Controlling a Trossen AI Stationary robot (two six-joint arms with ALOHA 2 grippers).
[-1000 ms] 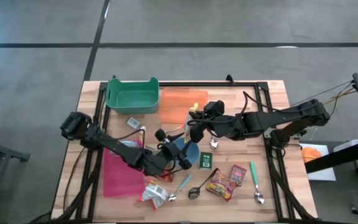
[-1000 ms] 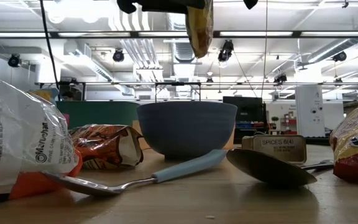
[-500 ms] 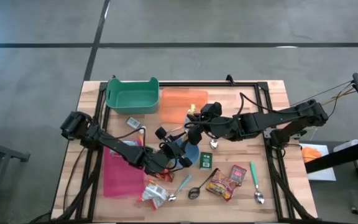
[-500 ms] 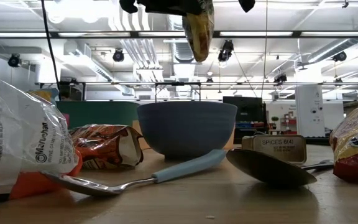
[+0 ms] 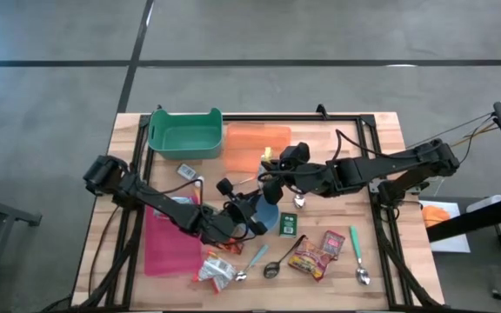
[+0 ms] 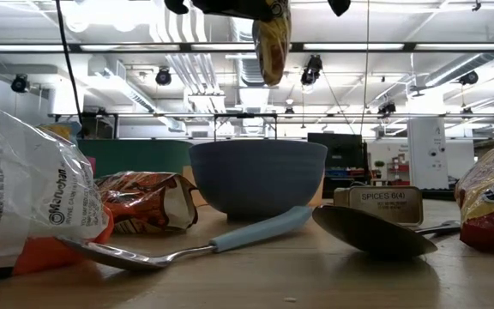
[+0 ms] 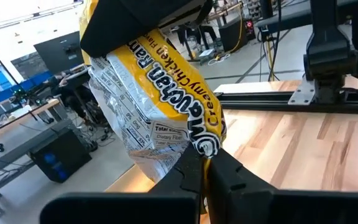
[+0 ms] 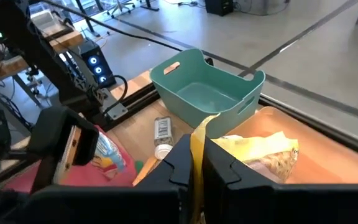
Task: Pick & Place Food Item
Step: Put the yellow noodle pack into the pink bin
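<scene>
A yellow ramen packet (image 7: 160, 93) is lifted above the blue bowl (image 5: 265, 215). In the low view the packet (image 6: 273, 43) hangs over the bowl (image 6: 257, 176). My right gripper (image 5: 270, 174) comes from the table's right and is shut on one end of the packet. My left gripper (image 5: 252, 203) comes from the left, stands over the bowl and is shut on the packet's other end. In the left wrist view the right gripper (image 7: 138, 25) shows on the packet's far end. My left gripper pinches the packet's lower edge (image 7: 199, 148) between its two fingers, which lie about level and come from the table's left. The packet is clear of the bowl and table. My right gripper pinches the packet's thin yellow end seam (image 8: 199, 134) between its two fingers, slanting down from the table's right. The packet hangs below them, lifted clear.
A green bin (image 5: 185, 133) and an orange mat (image 5: 255, 143) lie at the back, a pink mat (image 5: 168, 239) at the left. A spice tin (image 5: 287, 224), spoons (image 5: 255, 258) (image 5: 359, 256) and snack bags (image 5: 311, 256) (image 5: 216, 269) crowd the front.
My left gripper has shut on the packet's lower end while staying over the bowl. The packet's lower end has turned a little; the packet stays lifted in my right gripper.
</scene>
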